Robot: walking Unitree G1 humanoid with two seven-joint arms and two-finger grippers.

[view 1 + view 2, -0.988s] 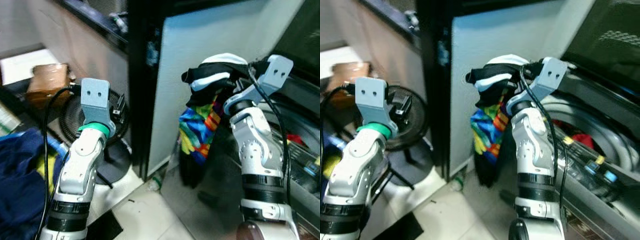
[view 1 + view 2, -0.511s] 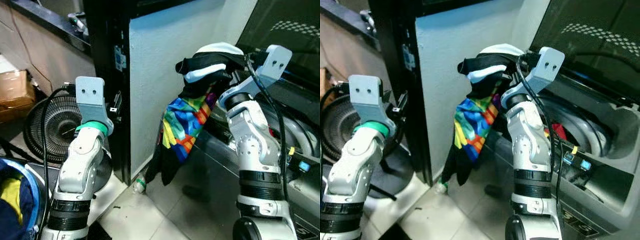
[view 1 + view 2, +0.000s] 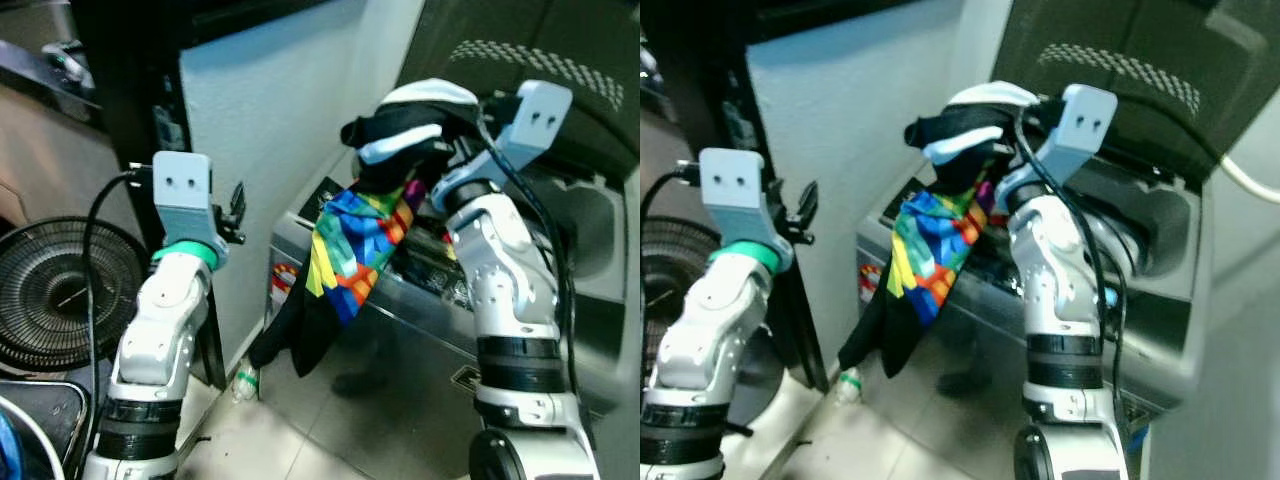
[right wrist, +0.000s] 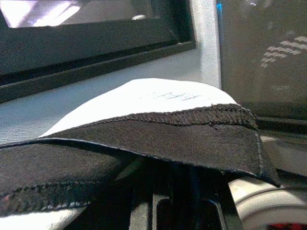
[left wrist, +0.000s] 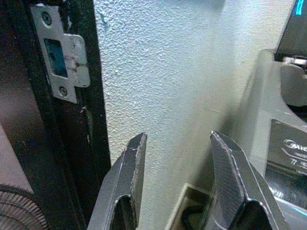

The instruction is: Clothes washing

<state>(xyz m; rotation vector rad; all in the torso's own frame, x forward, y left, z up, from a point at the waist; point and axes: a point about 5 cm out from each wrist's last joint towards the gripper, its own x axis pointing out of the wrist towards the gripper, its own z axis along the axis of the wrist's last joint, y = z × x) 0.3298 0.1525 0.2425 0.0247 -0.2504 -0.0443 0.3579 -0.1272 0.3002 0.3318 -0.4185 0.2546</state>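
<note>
My right gripper (image 3: 440,145) is raised at chest height, shut on a bundle of clothes. A black and white garment (image 3: 408,118) drapes over its fingers and a rainbow-patterned cloth (image 3: 358,250) with a black piece hangs below it. In the right wrist view the black and white garment (image 4: 158,129) covers the fingers. The bundle hangs just in front of the grey top-loading washing machine (image 3: 1160,330), whose dark lid (image 3: 1110,80) stands up. My left gripper (image 5: 177,139) is open and empty, raised near the white wall (image 3: 270,120).
A black door frame (image 3: 110,120) with a metal strike plate (image 5: 62,57) stands beside the wall. A black floor fan (image 3: 50,300) sits at the lower left. A small bottle (image 3: 243,382) lies on the tiled floor at the wall's foot.
The view has swung to the right, bringing the washing machine closer and pushing the fan and the blue laundry out to the left. The right gripper still holds the clothes.
</note>
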